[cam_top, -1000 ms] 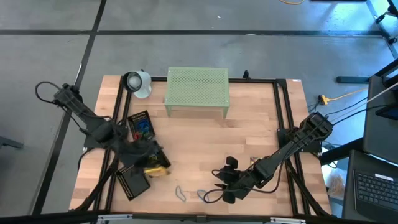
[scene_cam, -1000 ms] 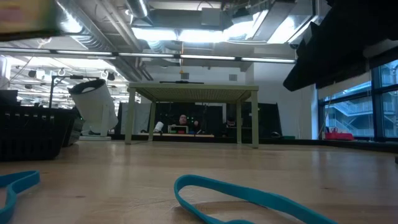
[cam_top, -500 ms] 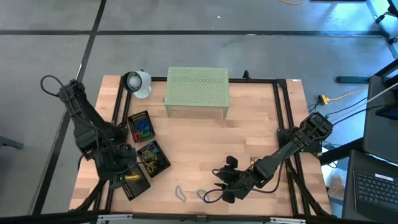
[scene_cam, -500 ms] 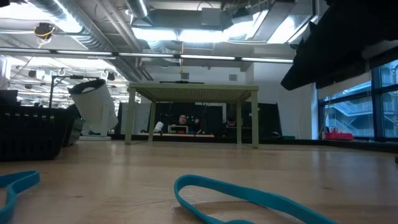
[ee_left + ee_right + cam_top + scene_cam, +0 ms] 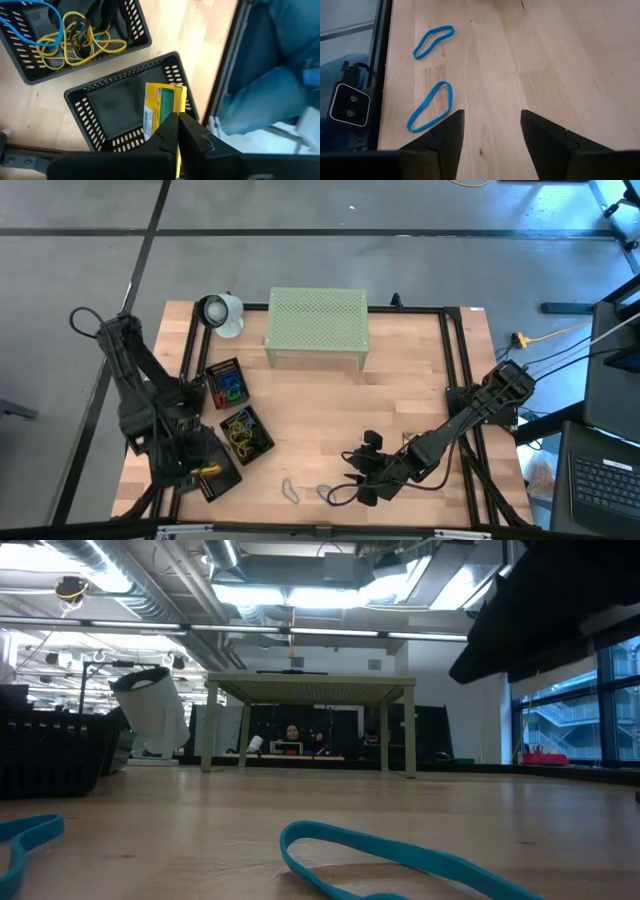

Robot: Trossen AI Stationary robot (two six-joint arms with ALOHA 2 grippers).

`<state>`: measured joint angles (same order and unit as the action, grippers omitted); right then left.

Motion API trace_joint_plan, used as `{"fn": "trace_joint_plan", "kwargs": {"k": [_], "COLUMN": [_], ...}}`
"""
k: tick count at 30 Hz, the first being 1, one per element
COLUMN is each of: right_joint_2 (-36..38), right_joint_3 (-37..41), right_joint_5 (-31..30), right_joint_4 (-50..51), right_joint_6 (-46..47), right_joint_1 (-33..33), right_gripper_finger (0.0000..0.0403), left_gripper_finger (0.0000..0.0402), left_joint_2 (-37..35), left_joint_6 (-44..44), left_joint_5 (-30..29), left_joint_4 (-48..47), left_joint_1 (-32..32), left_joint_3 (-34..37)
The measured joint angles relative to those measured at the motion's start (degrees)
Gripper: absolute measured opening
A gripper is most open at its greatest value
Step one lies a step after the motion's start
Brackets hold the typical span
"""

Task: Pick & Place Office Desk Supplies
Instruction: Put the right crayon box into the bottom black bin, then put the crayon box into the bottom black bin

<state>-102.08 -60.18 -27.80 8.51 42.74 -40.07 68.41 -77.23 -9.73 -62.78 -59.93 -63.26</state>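
Since a second ago the left gripper (image 5: 177, 125) has swung outward to the near-left mesh tray (image 5: 82, 102), fingers pinched on a light, stiff crayon box (image 5: 162, 107). Right gripper (image 5: 490, 132), half open, hovers beside two limp blue rubber bands (image 5: 431, 107); best pinched across one strand
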Motion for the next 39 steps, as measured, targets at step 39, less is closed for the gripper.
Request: {"fn": "trace_joint_plan", "kwargs": {"k": [39], "right_joint_2": [10.39], "right_joint_3": [-0.11], "right_joint_5": [9.63], "right_joint_4": [28.78], "right_joint_6": [21.54], "right_joint_1": [4.36], "right_gripper_finger": [0.0199], "left_gripper_finger": [0.0063], "left_joint_2": [10.81], "left_joint_6": [0.05], "left_joint_5": [1.14], "left_joint_4": [-4.79], "left_joint_1": [7.51], "left_joint_3": [0.0]}}
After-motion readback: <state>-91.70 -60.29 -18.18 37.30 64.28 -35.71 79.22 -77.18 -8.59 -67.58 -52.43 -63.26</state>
